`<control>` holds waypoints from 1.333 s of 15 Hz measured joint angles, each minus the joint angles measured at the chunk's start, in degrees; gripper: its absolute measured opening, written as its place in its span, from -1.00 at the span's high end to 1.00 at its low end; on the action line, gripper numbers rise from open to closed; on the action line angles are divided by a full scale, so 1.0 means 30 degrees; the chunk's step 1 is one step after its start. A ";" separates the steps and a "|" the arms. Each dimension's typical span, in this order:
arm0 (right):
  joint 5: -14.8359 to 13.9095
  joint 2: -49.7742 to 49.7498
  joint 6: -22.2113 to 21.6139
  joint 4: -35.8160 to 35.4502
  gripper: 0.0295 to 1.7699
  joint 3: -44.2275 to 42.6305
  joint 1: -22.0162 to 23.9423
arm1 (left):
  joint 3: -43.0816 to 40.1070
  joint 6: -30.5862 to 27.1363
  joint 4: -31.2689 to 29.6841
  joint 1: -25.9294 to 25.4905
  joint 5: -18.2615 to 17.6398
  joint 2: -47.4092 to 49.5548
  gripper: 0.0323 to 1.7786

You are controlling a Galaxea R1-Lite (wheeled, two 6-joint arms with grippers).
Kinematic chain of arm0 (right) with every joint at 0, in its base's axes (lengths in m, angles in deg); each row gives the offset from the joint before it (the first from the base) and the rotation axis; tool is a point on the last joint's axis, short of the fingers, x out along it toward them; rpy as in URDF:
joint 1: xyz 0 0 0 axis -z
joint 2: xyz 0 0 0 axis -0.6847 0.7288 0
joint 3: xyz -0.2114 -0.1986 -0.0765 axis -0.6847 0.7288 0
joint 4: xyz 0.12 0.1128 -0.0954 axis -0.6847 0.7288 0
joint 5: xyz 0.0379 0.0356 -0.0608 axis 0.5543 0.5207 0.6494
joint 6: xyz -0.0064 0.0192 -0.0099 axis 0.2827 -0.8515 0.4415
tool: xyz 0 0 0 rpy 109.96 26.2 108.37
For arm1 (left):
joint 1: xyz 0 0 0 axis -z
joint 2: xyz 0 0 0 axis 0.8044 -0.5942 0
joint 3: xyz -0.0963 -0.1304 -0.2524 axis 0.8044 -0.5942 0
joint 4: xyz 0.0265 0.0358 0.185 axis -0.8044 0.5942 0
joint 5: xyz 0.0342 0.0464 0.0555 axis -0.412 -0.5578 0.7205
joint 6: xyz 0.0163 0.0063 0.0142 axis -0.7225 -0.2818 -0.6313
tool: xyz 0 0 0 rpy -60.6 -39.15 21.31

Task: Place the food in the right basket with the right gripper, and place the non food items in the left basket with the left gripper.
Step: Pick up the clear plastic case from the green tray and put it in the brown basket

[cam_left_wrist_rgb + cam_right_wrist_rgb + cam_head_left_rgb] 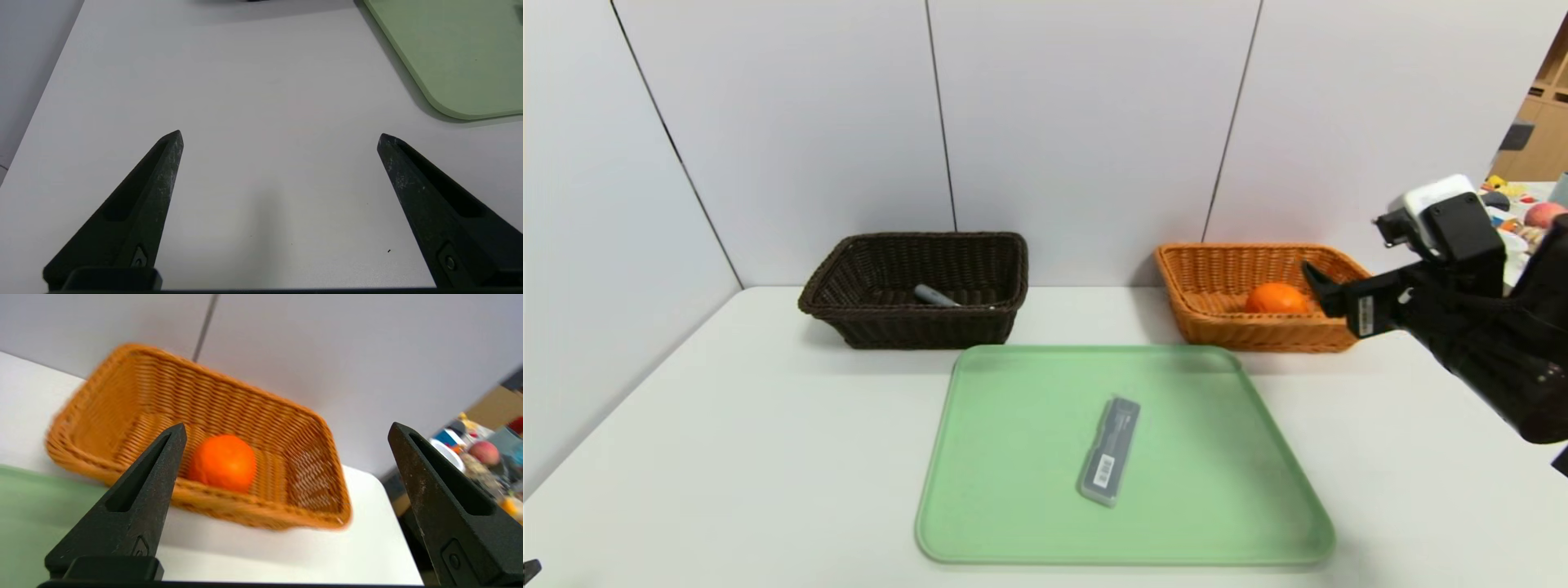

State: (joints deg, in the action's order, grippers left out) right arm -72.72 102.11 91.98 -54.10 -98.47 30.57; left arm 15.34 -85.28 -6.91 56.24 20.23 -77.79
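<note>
Grey case (1111, 451) on tray (1005, 457) wanted crosswise pinch; left gripper (280, 132), eight o'clock, right gripper (288, 424), two o'clock, gaped empty.

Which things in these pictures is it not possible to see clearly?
- Grey item in the dark basket: lower end hidden by the front rim, head view.
- Print on the flat case: too small, head view.
- Left gripper: mostly cut off by the head view's edge.
</note>
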 joint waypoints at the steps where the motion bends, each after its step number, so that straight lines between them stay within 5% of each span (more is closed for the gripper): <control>1: -0.0028 -0.0614 -0.0020 -0.0073 -0.91 0.0699 0.0414 | 0.0000 0.0000 0.0000 0.0037 0.0008 0.0000 -0.90; 9: -0.0809 -0.5311 -0.0553 0.0110 -0.91 0.5721 0.2093 | -0.0008 0.0008 0.0000 0.0248 0.0008 0.0049 -0.90; 17: -0.0691 -0.9484 -0.0662 0.0199 -0.91 0.7302 0.2332 | -0.0138 0.0000 0.0057 0.0305 -0.0004 0.0211 -0.90; 20: -0.0553 -1.1163 -0.2190 0.1597 -0.91 0.8086 0.2105 | -0.0211 0.0020 0.0118 0.0305 -0.0150 0.0406 -0.90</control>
State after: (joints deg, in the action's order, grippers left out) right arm -74.38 68.62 85.41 -49.31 -74.21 36.88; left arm 14.71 -85.22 -6.56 57.16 19.78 -76.57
